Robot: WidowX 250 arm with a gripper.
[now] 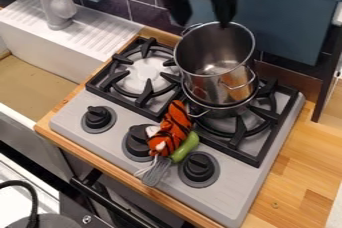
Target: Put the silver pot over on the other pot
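Note:
Black and spread apart, the open gripper (204, 16) hangs at the top of the view, over the back rim of the tall silver pot, with nothing held. The silver pot (208, 84) stands on the other pot (234, 110), its base within or over that pot's rim and its open mouth facing up. Only part of the lower pot's rim, side and a handle shows, on the right burner of the stove. Whether the fingertips touch the silver pot's rim cannot be told.
On the stove front (227, 207) lie an orange striped toy tiger (173, 128) and a green-handled spatula (185, 147), among black knobs. The left burner grate (142, 103) is beside the pots. A sink with a faucet (55, 9) stands at upper left.

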